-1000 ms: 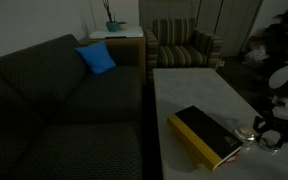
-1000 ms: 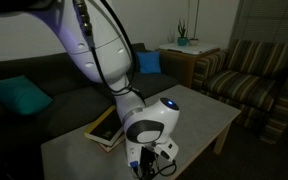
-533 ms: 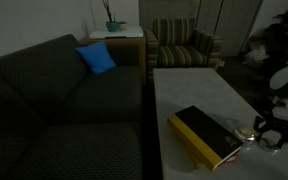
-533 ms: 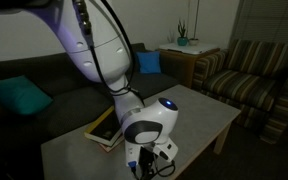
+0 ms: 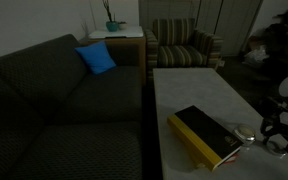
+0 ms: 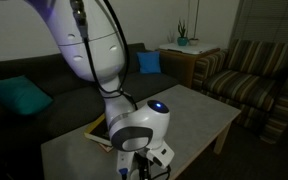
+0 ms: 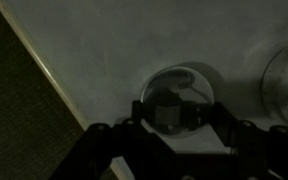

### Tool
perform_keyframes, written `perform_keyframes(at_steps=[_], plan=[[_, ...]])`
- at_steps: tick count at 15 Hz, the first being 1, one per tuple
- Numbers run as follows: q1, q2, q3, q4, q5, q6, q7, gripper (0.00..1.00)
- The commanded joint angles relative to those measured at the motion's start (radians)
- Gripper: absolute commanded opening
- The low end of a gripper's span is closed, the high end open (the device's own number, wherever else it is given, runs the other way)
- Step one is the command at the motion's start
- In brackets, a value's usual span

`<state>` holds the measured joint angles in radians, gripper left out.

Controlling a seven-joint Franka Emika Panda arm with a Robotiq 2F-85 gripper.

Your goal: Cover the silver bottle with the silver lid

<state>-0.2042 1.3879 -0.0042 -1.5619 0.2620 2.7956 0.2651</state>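
The arm (image 6: 89,45) has glossy white, rounded segments with a blue-lit wrist joint; the gripper (image 7: 174,118) is black.

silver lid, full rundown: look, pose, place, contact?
In the wrist view the silver lid is a small, flat, round disc of shiny metal with a raised rim and reflections in its face. It is held between the gripper's fingers, just over the pale table near the table's edge, apart from the silver bottle to its side. The gripper sits right over it; the fingers touch it on both sides.
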Motion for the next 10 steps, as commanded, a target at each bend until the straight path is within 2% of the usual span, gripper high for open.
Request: perform_keyframes(at_steps=[1, 9, 10], plan=[[0.006, -0.092, -0.001, -0.182, 0.029, 0.150, -0.015, 0.44], [-0.006, -0.237, 0.022, -0.432, 0.001, 0.340, -0.047, 0.44], [-0.049, -0.241, 0.051, -0.450, -0.014, 0.365, -0.082, 0.44]])
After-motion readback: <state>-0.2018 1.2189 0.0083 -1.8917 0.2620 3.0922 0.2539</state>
